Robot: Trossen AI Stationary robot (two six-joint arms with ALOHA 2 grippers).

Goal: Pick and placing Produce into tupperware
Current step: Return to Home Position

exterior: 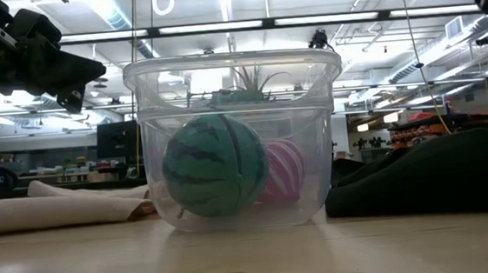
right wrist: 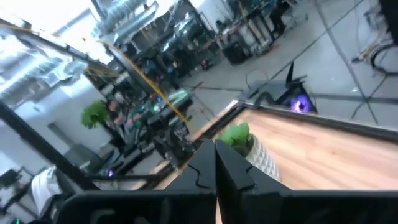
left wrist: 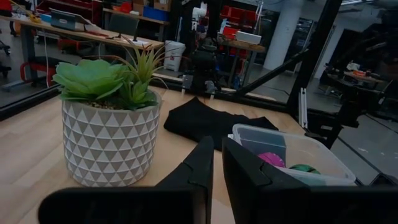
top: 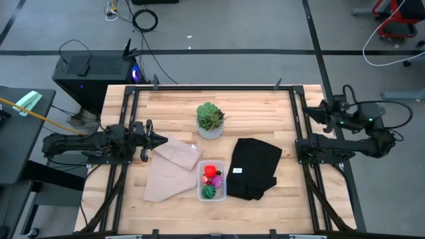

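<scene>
1. Now the clear container (top: 212, 181) sits on the wooden table (top: 179, 106) near its front edge. The tan cloth (top: 171, 169) lies just beside it on one side and the black cloth (top: 255, 167) on the other.
2. Inside it, the green striped ball (top: 209, 192) lies at the front end. The magenta striped ball (top: 217, 180) is right behind it, and a red piece (top: 210, 170) is at the far end. The low view shows both balls resting on the container's floor, the green one partly covering the magenta one.
3. The potted plant (top: 211, 121) stands upright behind the container, apart from it, toward the middle of the table.
4. The left gripper (top: 159, 140) hangs above the table at the tan cloth's back corner, pointing across toward the plant. Its fingers (left wrist: 199, 163) are drawn close with only a thin slit between them, and they hold nothing.
5. The right gripper (top: 312, 111) is folded back over the table's right edge, well apart from the container. Its fingers are pressed together and hold nothing.
</scene>
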